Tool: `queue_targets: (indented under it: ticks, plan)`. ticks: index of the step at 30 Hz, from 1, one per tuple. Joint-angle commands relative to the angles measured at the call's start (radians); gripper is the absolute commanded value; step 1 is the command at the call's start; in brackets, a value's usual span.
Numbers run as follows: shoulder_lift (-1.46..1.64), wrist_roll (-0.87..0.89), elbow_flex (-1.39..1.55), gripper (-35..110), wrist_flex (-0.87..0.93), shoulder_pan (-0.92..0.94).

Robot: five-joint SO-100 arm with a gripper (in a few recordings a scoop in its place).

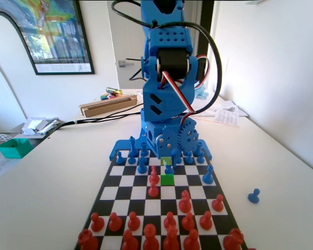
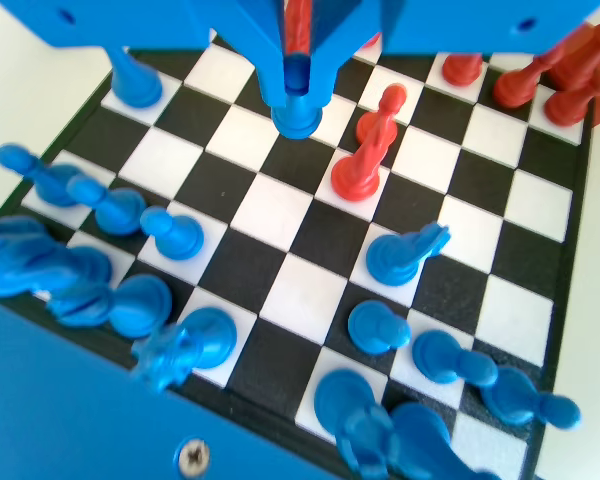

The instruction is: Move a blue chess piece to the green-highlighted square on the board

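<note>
Gripper (image 2: 298, 95) clamped on blue chess piece (image 2: 298, 112) – pawn just behind green-highlighted square (image 1: 167, 179), low over board (image 1: 126, 180), red pawns (image 2: 365, 160) beside sq.

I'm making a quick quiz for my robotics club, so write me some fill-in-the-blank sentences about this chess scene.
1. The hand grips a pawn coloured ___.
2. In the fixed view, a lone blue piece stands off the board, on the ___.
3. The pieces in the fixed view's nearest rows are coloured ___.
4. The highlighted square in front of the hand is bright ___.

Missing words: blue; table; red; green.
</note>
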Motion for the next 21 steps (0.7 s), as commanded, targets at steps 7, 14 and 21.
queue_targets:
  ticks: [7, 14, 21]
  plan:
    - [-0.032, 0.002, -0.009, 1, -0.063, -0.008]
    - [-0.044, -0.008, 0.038, 1, -0.123, -0.002]
    - [-0.044, -0.011, 0.069, 1, -0.155, -0.006]
